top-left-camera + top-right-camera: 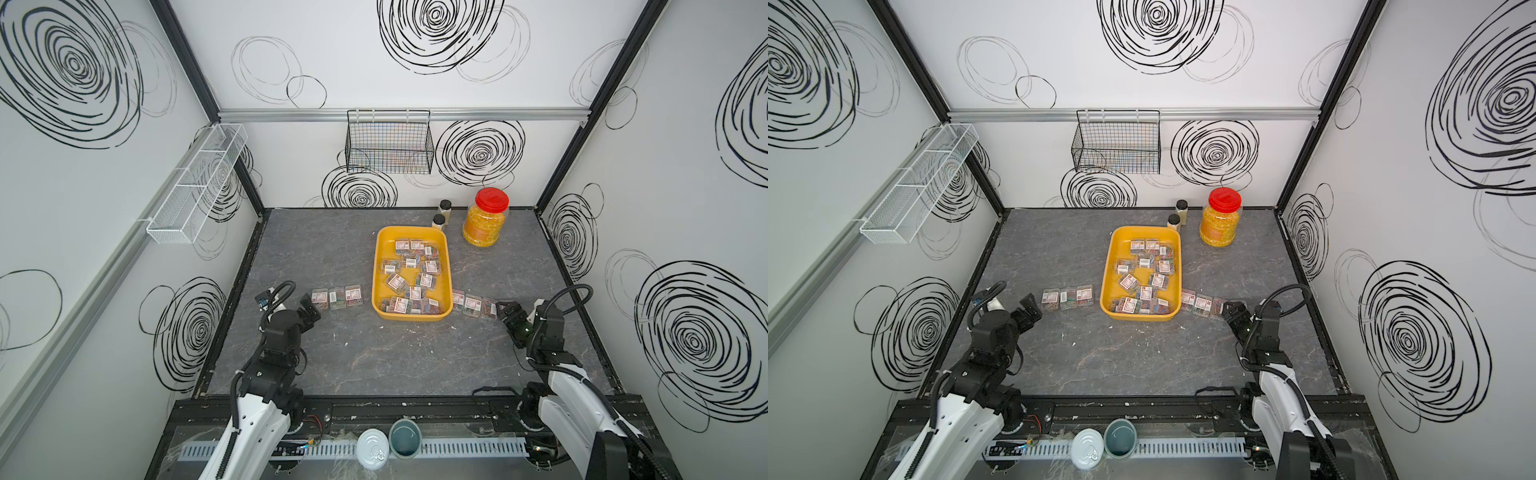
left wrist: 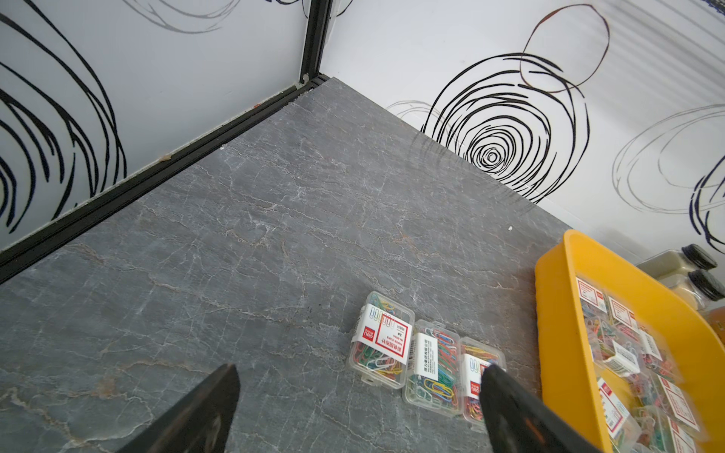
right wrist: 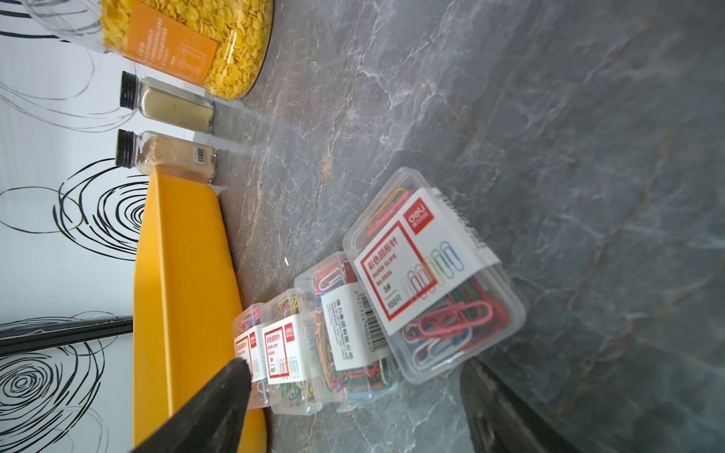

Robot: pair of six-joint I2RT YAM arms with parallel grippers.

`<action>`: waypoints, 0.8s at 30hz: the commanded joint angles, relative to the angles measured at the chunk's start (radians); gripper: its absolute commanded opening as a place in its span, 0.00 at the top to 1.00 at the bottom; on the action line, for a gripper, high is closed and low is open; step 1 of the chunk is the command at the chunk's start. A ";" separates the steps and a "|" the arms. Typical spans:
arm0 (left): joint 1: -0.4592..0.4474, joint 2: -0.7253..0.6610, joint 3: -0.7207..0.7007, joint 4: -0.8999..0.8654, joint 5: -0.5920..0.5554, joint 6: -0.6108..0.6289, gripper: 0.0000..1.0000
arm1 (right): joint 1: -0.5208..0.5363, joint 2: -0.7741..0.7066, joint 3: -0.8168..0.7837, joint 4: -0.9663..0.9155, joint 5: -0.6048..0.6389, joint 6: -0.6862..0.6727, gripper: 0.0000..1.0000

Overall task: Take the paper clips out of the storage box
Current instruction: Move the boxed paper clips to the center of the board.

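Note:
The yellow storage box [image 1: 379, 266] [image 1: 1106, 270] lies mid-table with several cases of paper clips [image 1: 415, 274] inside. Three more cases [image 1: 336, 297] [image 2: 382, 341] sit in a row on the table left of it. My left gripper [image 1: 309, 309] [image 2: 359, 370] stands open just beside that row, holding nothing. Right of the box [image 3: 176, 274] lies another row of cases [image 1: 473, 305]; its end case [image 3: 431, 282] leans tilted on its neighbour. My right gripper [image 1: 507, 313] [image 3: 355, 364] is open just over that end case, with nothing between its fingers.
A red-lidded jar of yellow grains [image 1: 486, 218] and two black-capped bottles [image 1: 441, 214] stand behind the box. A black wire basket [image 1: 388, 141] hangs on the back wall, a white mesh shelf [image 1: 195, 187] on the left wall. A tin [image 1: 372, 449] and bowl [image 1: 405, 436] sit on the front rail.

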 commanded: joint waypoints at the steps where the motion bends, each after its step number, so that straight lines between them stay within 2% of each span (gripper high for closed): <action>1: -0.006 -0.007 -0.007 -0.002 -0.018 -0.013 0.01 | 0.004 -0.012 0.040 -0.054 0.051 -0.046 0.15; 5: -0.006 -0.007 -0.007 -0.001 -0.018 -0.013 0.01 | -0.012 -0.010 0.125 -0.166 0.149 -0.118 0.14; 10: -0.006 -0.004 -0.008 0.001 -0.020 -0.013 0.01 | -0.100 0.074 0.183 -0.140 0.093 -0.170 0.14; 15: -0.006 -0.004 -0.008 0.000 -0.020 -0.014 0.01 | -0.134 0.261 0.234 -0.061 0.022 -0.208 0.15; 19: -0.006 -0.001 -0.008 0.002 -0.021 -0.015 0.01 | -0.124 0.355 0.244 0.032 -0.064 -0.220 0.17; 24: -0.007 0.005 -0.006 0.003 -0.023 -0.015 0.01 | -0.048 0.359 0.252 0.039 -0.014 -0.218 0.17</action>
